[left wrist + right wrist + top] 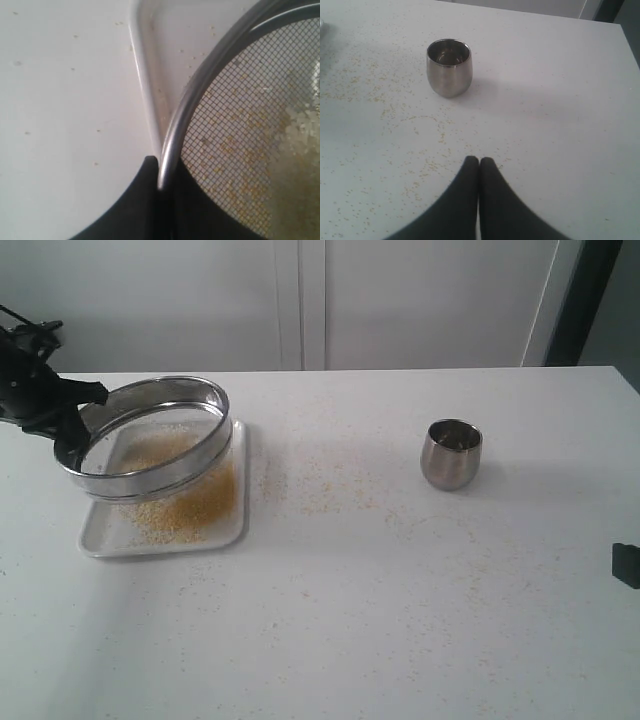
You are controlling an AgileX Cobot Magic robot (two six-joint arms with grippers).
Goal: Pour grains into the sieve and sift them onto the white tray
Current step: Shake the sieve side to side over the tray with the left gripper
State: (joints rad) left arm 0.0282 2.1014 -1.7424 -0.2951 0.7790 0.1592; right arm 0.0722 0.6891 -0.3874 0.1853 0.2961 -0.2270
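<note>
The steel sieve (150,435) hangs tilted above the white tray (100,543), its rim (187,100) pinched between the fingers of my left gripper (160,172), seen as (68,435) in the exterior view. Whitish grains (300,125) lie on the mesh. Yellow-tan grains (190,505) are heaped on the tray below, showing through the mesh (240,150). My right gripper (479,161) is shut and empty, well above the table, a short way from the small steel cup (449,67).
The steel cup (451,453) stands upright at right of centre. Spilled granules (320,485) are scattered on the white table between tray and cup. A dark piece of the right arm (626,565) shows at the right edge.
</note>
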